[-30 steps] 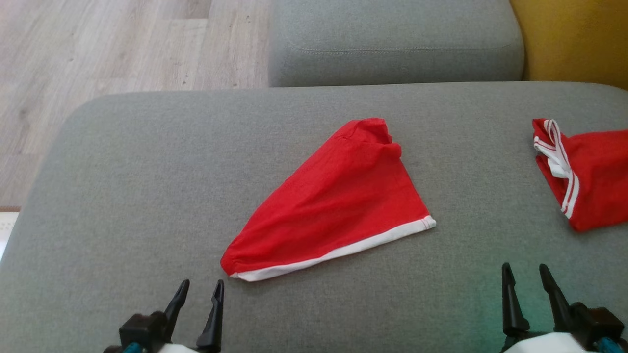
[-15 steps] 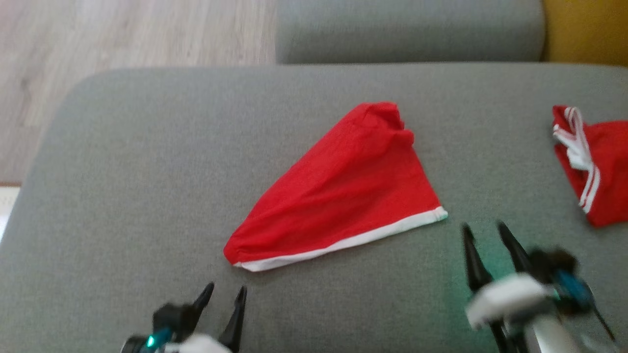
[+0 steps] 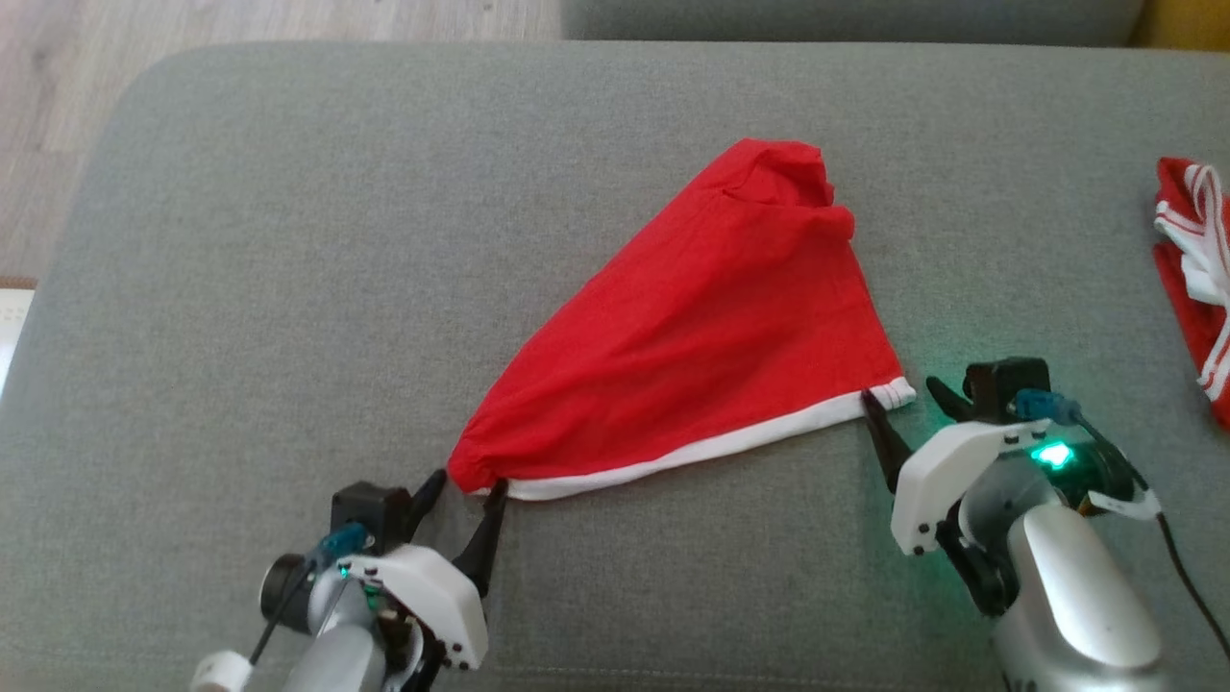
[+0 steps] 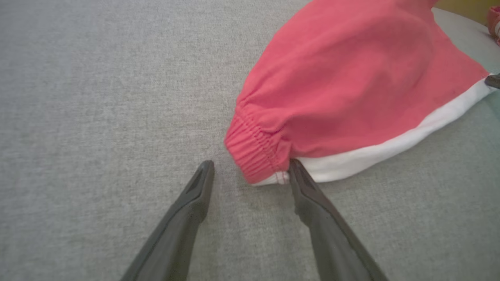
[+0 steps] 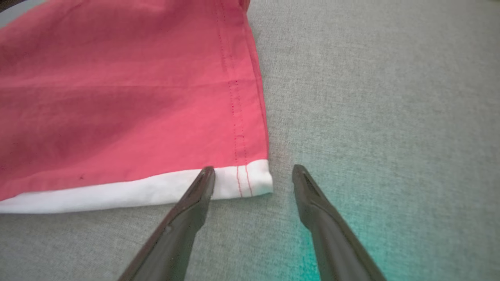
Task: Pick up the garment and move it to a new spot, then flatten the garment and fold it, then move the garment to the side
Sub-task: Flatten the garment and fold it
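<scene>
The garment [image 3: 701, 327] is red with a white band along its near edge and lies roughly flat in a triangle on the grey cushion [image 3: 288, 240]. My left gripper [image 3: 468, 483] is open, its fingers straddling the gathered elastic corner [image 4: 254, 152] at the garment's near left end. In the left wrist view the right finger [image 4: 308, 195] touches the white band. My right gripper [image 3: 900, 391] is open at the white-banded near right corner [image 5: 250, 181]; that corner lies between its fingertips, just past them. Neither gripper holds any cloth.
A second red garment with white stripes [image 3: 1196, 279] lies at the cushion's right edge. Wooden floor [image 3: 58, 77] shows beyond the cushion's left side, and another grey cushion [image 3: 846, 17] runs along the top. Bare grey fabric surrounds the garment.
The head camera has tilted down and closer. Both arms have reached forward from the near edge, the left gripper to the garment's near left corner, the right to its near right corner.
</scene>
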{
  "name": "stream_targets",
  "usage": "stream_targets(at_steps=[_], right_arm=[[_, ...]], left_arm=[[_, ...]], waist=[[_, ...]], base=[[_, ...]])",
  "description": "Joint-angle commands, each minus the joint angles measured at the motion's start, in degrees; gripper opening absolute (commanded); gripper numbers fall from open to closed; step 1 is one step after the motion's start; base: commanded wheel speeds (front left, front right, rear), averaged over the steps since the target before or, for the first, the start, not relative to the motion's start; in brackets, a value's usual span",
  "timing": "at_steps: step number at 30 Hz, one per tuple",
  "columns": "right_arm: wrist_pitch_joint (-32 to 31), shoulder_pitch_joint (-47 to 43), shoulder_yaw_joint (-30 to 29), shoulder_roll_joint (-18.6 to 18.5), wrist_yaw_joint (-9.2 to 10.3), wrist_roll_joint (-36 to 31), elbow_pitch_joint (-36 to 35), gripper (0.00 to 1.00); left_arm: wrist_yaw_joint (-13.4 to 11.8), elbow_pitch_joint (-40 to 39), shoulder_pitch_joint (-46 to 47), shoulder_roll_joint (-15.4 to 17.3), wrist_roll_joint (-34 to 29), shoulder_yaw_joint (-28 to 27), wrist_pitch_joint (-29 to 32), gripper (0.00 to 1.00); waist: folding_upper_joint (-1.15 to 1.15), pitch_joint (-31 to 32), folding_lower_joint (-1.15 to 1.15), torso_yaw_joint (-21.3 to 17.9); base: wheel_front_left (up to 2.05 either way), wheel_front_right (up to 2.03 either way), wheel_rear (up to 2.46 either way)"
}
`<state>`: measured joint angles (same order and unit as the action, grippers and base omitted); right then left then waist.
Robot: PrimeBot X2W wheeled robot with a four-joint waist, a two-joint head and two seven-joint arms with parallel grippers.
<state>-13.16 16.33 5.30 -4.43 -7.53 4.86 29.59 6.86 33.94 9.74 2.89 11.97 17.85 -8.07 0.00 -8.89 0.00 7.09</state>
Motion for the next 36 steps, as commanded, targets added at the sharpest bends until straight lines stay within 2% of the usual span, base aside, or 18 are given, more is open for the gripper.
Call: stream_targets(at_steps=[1, 14, 16, 18, 19, 21, 22, 23, 24, 25, 31, 36], right_arm=[[0.0, 2.3, 1.3, -0.1, 0.04, -0.3, -1.6, 1.00], [-1.4, 3.3, 3.5, -1.5, 0.04, 1.4, -1.2, 1.00], [-1.5, 3.4, 3.7, -1.6, 0.04, 1.7, -1.1, 0.90], [-1.6, 3.6, 3.9, -1.7, 0.04, 1.8, -1.1, 0.66], [-1.6, 3.7, 4.0, -1.7, 0.04, 1.9, -1.0, 0.49], [-1.5, 3.9, 4.2, -1.8, 0.04, 2.1, -0.9, 0.36], [-1.4, 4.0, 4.2, -1.8, 0.04, 2.2, -0.7, 0.10], [-1.2, 4.0, 4.2, -1.7, 0.04, 2.5, -0.6, 0.00], [-0.9, 4.0, 4.2, -1.7, 0.04, 2.9, -0.4, 0.00], [-0.7, 4.0, 4.3, -1.6, 0.04, 3.4, -0.2, 0.00], [0.6, 3.4, 3.2, -1.0, 0.04, 9.8, -2.9, 0.00], [-1.6, 0.9, 0.6, -1.4, 0.04, 19.2, -13.5, 0.00]], left_arm=[[0.0, -1.1, 2.3, 0.1, 0.3, -1.6, 0.1, 1.00], [0.4, 0.7, 3.1, 1.6, 2.6, 0.9, 1.2, 1.00], [0.5, 0.6, 3.2, 2.1, 3.0, 2.1, 1.5, 1.00], [0.6, 0.5, 3.3, 2.2, 4.1, 3.4, 1.8, 1.00], [0.6, 0.3, 3.3, 2.4, 4.6, 4.2, 1.9, 1.00], [0.6, 0.0, 3.6, 2.7, 5.8, 5.7, 1.8, 0.97], [0.6, -0.1, 3.8, 3.0, 6.3, 6.4, 1.8, 0.80], [0.6, 0.0, 4.0, 3.3, 6.7, 7.5, 2.1, 0.44], [0.6, 0.0, 4.1, 3.6, 7.3, 8.3, 2.2, 0.13], [0.6, -0.1, 4.3, 3.8, 8.0, 8.9, 2.2, 0.00], [0.6, -3.8, 5.0, 6.2, 12.1, 10.6, 2.0, 0.00], [0.6, -16.1, 3.2, 8.6, 19.4, 9.5, 6.4, 0.00]], waist=[[0.00, -0.1, 0.00, -0.1], [0.00, -0.6, 0.00, -0.4], [0.00, -0.7, 0.00, -0.4], [0.00, -0.7, 0.00, -0.4], [0.00, -0.8, 0.00, -0.4], [0.00, -0.9, 0.00, -0.4], [0.00, -0.8, 0.00, -0.4], [0.00, -0.7, 0.00, -0.5], [0.00, -0.5, 0.00, -0.5], [0.00, -0.3, 0.00, -0.6], [0.00, 1.4, 0.00, -1.2], [0.00, 3.4, 0.00, -1.9]], base=[[0.00, 0.00, 0.00], [0.00, 0.00, 0.00], [0.00, 0.00, 0.00], [0.00, 0.00, 0.00], [0.00, 0.00, 0.00], [0.00, 0.00, 0.00], [0.00, 0.00, 0.00], [0.00, 0.00, 0.00], [0.00, 0.00, 0.00], [0.00, 0.00, 0.00], [0.00, 0.00, 0.00], [0.00, 0.00, 0.00]])
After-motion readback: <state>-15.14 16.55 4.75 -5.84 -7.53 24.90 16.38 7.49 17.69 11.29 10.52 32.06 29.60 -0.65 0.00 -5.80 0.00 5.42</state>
